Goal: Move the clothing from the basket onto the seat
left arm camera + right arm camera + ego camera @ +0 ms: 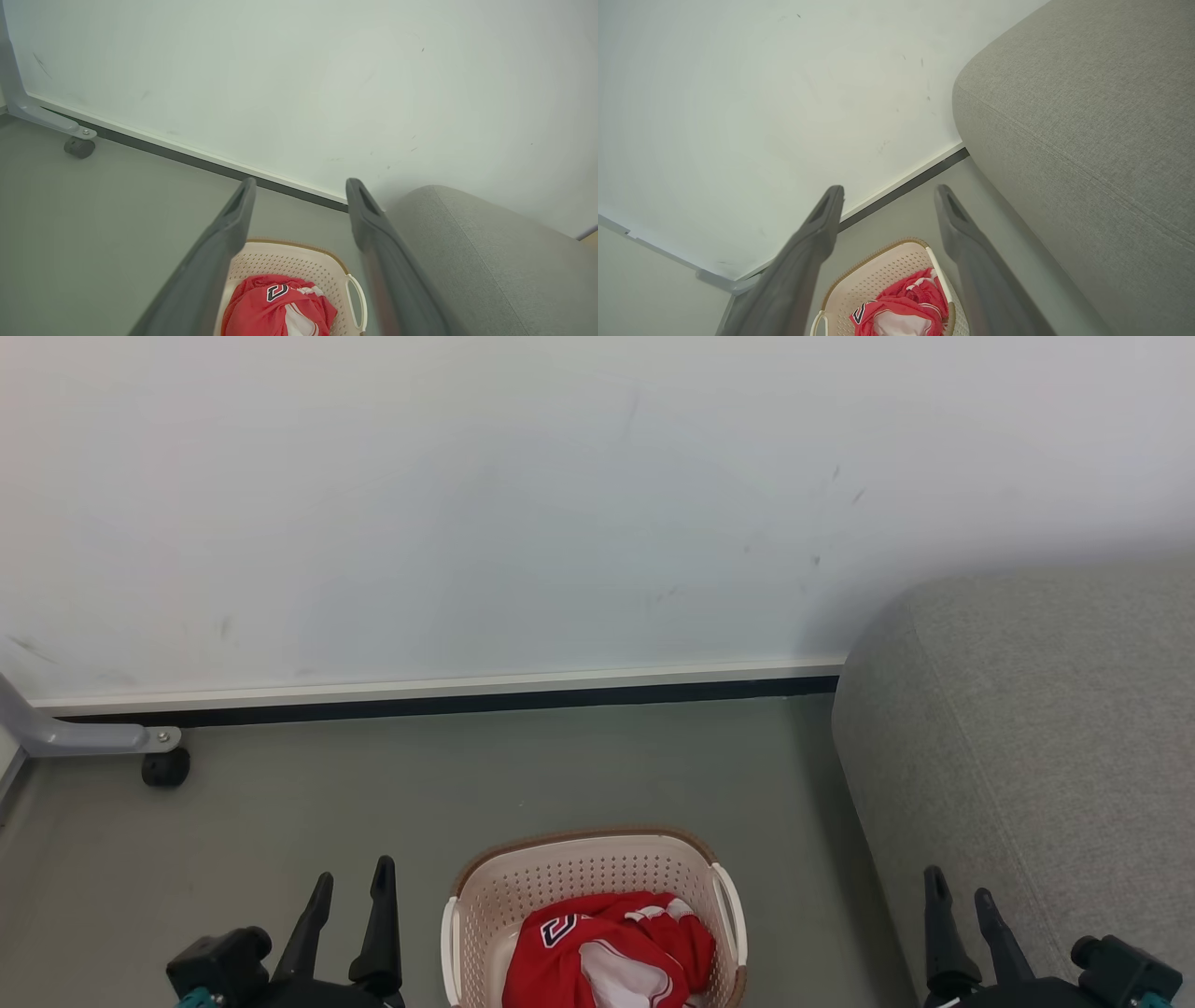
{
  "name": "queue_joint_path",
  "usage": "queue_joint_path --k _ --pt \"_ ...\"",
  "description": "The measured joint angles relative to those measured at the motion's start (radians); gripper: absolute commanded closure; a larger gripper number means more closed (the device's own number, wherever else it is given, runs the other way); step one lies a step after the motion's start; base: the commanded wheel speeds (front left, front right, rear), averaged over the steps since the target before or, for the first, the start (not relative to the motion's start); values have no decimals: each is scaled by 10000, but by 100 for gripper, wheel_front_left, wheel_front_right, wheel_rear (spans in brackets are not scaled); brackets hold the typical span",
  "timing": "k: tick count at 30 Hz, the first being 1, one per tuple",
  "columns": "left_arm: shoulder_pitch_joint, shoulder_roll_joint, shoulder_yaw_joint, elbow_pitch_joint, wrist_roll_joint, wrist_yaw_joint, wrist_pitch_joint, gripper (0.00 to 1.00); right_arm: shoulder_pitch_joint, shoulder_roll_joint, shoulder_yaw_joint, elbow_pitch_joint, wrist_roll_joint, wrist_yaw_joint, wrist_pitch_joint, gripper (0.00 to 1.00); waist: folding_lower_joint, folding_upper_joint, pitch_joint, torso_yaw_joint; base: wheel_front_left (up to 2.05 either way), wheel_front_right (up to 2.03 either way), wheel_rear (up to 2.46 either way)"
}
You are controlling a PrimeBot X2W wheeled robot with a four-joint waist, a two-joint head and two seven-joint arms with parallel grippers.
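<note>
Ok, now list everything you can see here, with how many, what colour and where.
clothing: one crumpled heap, red with white trim, inside the basket; pieces cannot be counted.
basket: one, cream with brown rim, on the floor, bottom centre.
seat: one, grey fabric, right of the basket.
wall: one, white, at the back.
wheeled frame leg: one, grey with black caster, far left by the wall.
left gripper: one, dark, open, lower left.
right gripper: one, dark, open, lower right.

Red clothing point(560, 966) in the basket point(579, 877), beside the grey seat point(1046, 756)
</note>
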Motion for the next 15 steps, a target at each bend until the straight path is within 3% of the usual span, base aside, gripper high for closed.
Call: queue_joint_path --k 15 --pt "261 50 -240 -17 2104 370 -518 0 242 -54 537 -224 -2034 -324 -512 0 0 0 -147 41 0 0 0"
